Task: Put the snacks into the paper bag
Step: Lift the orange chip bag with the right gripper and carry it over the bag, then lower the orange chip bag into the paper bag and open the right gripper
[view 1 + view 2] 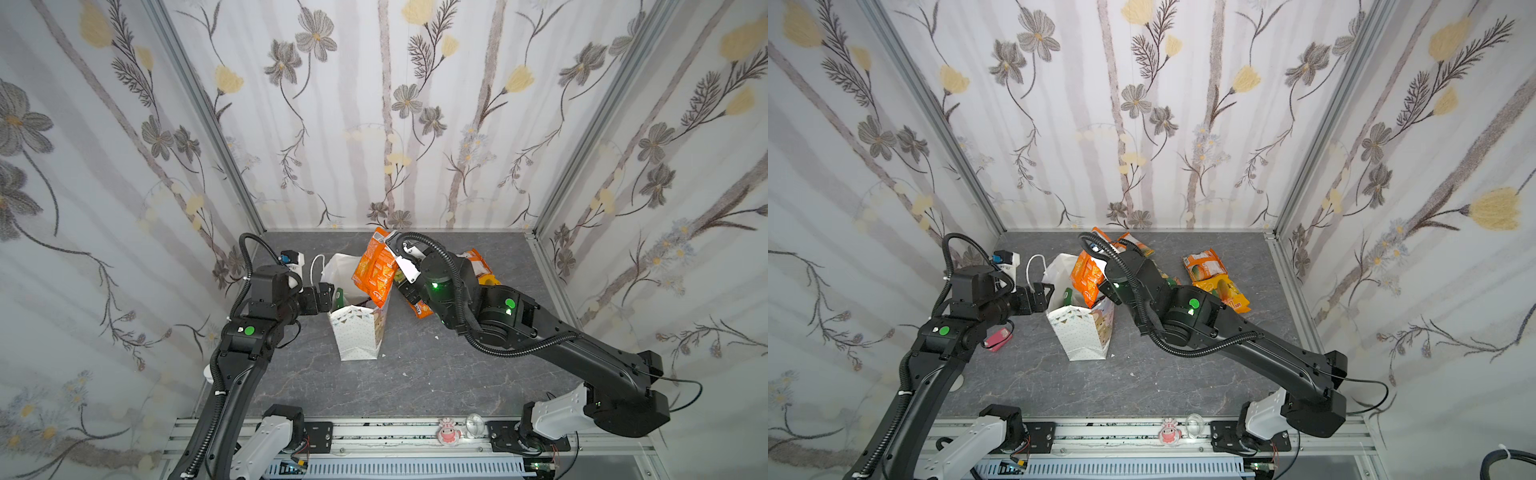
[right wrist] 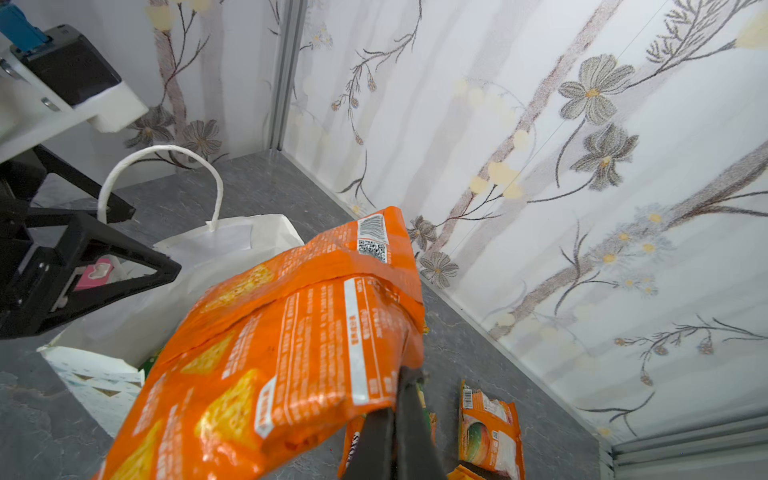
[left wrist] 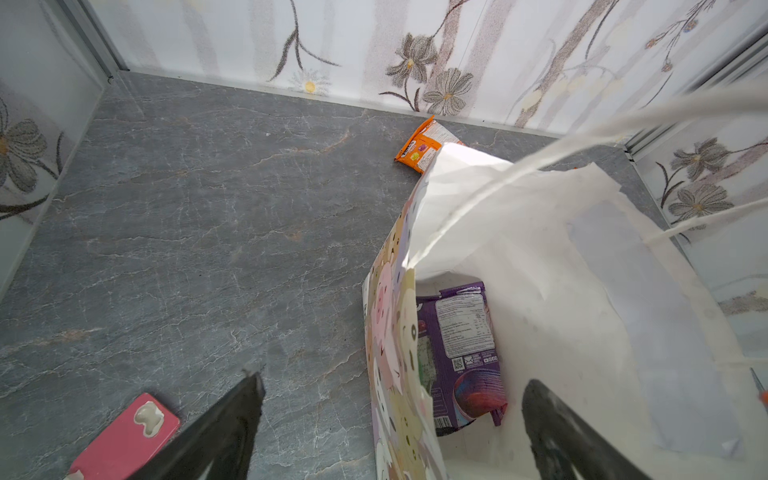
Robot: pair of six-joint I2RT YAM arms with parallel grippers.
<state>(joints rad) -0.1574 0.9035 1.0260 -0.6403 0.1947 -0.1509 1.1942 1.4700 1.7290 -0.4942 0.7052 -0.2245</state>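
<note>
1. The right gripper is pinching an orange packet by one edge, its jaws closed tight on the foil. The packet is hanging tilted over the mouth of the paper bag, which is standing mid-table between the two arms.
2. The left gripper is straddling the bag's side wall with its jaws spread wide, one finger inside and one outside, gripping nothing. With the wall unheld, a push from the packet risks tipping the bag or folding its crumpled mouth shut.
3. The packet is looking nearly as wide as the opening, so a corner may be catching the rim. Held by one edge only, it could be twisting and dropping outside.
4. The cord handle is arching beside the mouth and could be snagging the packet.
5. A purple packet is lying inside the bag. The rest of the bag's floor is hidden, so the count inside is unclear.
6. In both top views the right arm is covering the table behind it, and only some loose packets are showing. The held packet's lower end is possibly already inside the rim, but no view is settling that.
</note>
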